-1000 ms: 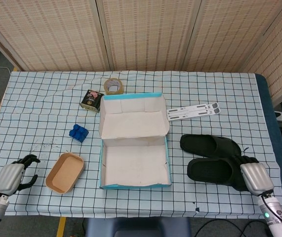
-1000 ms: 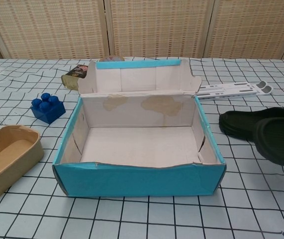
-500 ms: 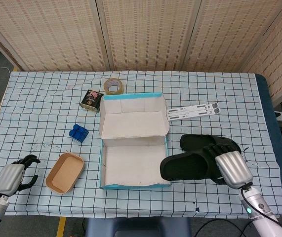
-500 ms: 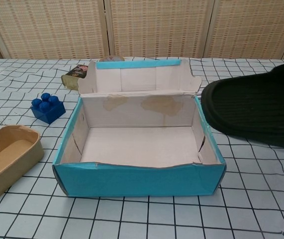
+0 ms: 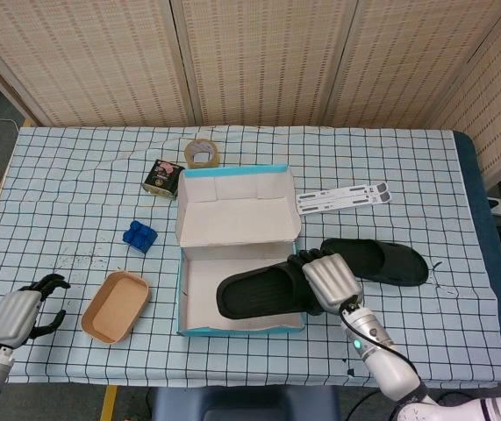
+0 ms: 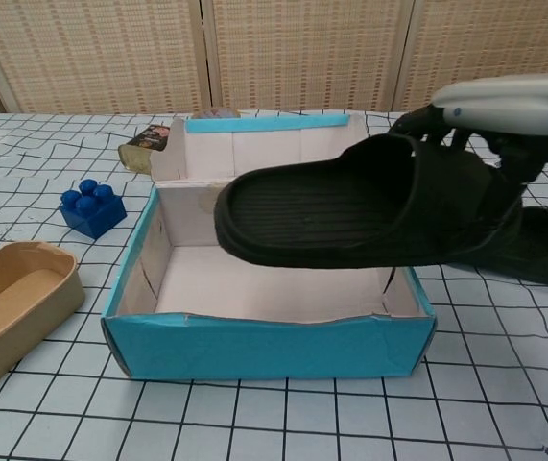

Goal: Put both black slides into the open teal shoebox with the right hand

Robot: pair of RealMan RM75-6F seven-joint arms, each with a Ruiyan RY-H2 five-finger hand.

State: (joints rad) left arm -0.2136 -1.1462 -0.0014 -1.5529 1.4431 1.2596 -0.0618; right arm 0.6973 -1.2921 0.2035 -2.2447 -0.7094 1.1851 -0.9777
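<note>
Black slide over teal shoebox

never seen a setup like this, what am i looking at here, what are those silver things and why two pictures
It is a robot with two arms, each ending in a silver mechanical hand, working at a table with a checked cloth. The two pictures show the same moment from two of its own cameras: one on its head looking down, one on its chest looking across the table.

The right hand holds a black rubber slide above the open teal cardboard shoebox. The second black slide lies on the cloth to the right of the box. The left hand holds nothing, near the table's front left corner.

Also on the cloth: a tan oval tray, a blue toy brick, a small dark tin, a roll of tape and a flat white strip.
</note>
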